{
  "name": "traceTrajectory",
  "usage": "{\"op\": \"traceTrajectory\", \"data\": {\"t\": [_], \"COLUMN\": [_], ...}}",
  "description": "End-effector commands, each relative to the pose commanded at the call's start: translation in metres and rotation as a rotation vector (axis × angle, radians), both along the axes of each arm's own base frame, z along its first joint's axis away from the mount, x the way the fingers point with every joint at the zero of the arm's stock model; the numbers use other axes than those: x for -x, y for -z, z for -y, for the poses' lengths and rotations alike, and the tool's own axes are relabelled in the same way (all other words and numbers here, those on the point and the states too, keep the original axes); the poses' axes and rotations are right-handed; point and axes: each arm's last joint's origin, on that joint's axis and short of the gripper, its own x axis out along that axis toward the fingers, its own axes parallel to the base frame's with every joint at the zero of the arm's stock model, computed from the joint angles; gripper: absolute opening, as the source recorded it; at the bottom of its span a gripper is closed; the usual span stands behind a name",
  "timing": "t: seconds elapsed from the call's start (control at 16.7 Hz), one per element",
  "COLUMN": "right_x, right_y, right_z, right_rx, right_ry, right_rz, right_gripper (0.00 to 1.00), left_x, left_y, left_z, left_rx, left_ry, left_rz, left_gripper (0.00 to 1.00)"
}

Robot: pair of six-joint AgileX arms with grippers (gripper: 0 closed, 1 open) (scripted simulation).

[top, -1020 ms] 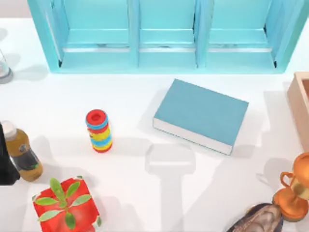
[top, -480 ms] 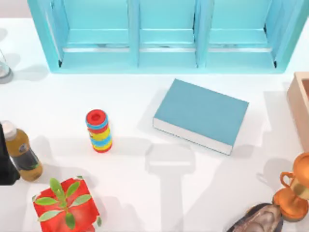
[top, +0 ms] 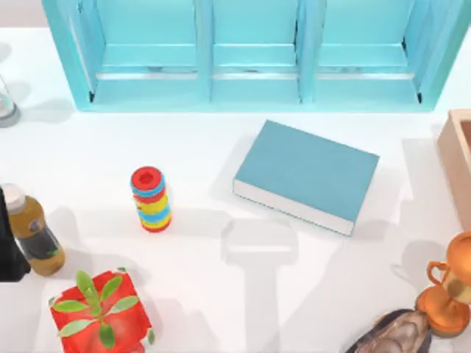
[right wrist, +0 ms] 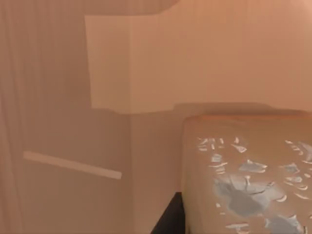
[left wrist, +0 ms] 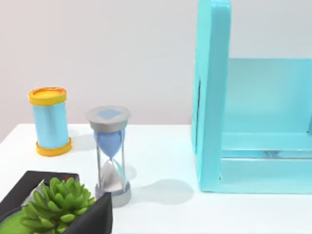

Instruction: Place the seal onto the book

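Book (top: 306,175) lying flat at about 1 o'clock from table centre, nothing on its cover. Close up in the right wrist view, a tan block with a pale mark (probably the seal (right wrist: 248,175)), partly cropped. Jaw state of either gripper: cannot tell.

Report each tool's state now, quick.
Left tool: cannot be told.
Right tool: cannot be told; its wrist view looks close onto a tan-brown block.

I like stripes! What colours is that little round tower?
Red, blue and yellow rings on the tower, best in the top view.
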Motion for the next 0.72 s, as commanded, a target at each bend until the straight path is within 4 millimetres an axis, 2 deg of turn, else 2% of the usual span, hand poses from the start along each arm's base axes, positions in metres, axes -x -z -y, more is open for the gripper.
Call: {"op": "traceTrajectory", "data": {"t": [0.54, 0.72], "right_x": [0.000, -0.008], "right_y": [-0.001, -0.019], "right_z": [0.000, -0.009], "right_rx": [0.001, 0.006], "right_ry": [0.002, 0.021], "right_rz": [0.003, 0.022], "right_gripper": [0.00, 0.00], "left_x": [0.000, 0.000], "left_y": [0.000, 0.000], "left_z": [0.000, 0.000], "left_rx": [0.000, 0.000], "left_ry": [0.000, 0.000], "left_rz": [0.000, 0.000], "left_gripper": [1.00, 1.00]}}
